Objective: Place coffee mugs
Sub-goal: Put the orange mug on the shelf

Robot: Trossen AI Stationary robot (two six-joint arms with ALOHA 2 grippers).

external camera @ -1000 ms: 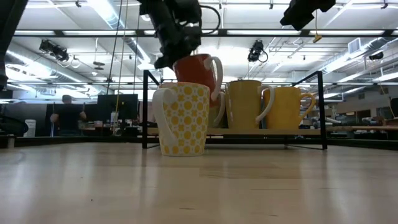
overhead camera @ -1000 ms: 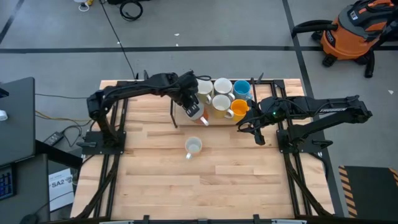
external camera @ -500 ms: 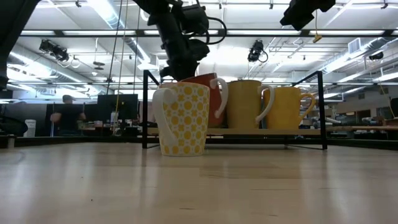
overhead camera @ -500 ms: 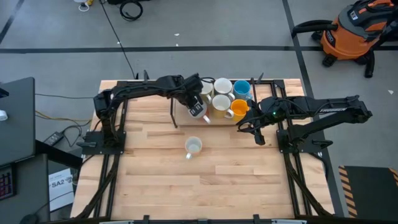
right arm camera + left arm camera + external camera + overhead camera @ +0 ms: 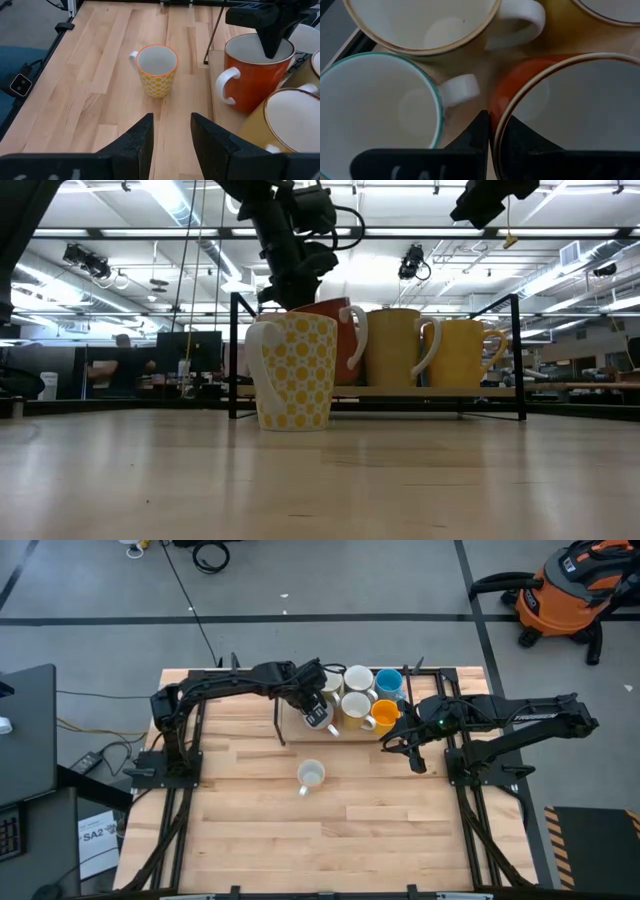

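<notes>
An orange mug (image 5: 252, 80) stands upright on the wooden tray (image 5: 218, 112) of a black wire rack, at the table's far middle. My left gripper (image 5: 318, 716) is shut on its rim. Cream, blue and orange-yellow mugs (image 5: 385, 716) crowd the tray beside it. A yellow dotted mug (image 5: 311, 776) stands on its base on the bare table, nearer than the rack. My right gripper (image 5: 400, 748) hovers open and holds nothing, right of the rack and above table height. My left gripper pinches the orange mug's rim (image 5: 496, 125), one finger inside the cup and one finger (image 5: 480, 140) outside against the wall. The fingers come from above, slanting down. The mug stands upright with its base apparently on the tray and its handle (image 5: 225, 86) free.
The rack's black frame posts (image 5: 233, 355) rise around the tray. A cream mug (image 5: 420, 25) and a teal-rimmed mug (image 5: 375, 110) stand close against the orange one. Bare wood stretches over the table's near half (image 5: 320, 840). A vacuum cleaner (image 5: 570, 590) sits on the floor beyond the table.
My left gripper has sunk toward the tray with the orange mug and stopped. The mug, lifted and tilted a second ago, now stands upright among the other mugs on the tray. The grip has stayed shut.
</notes>
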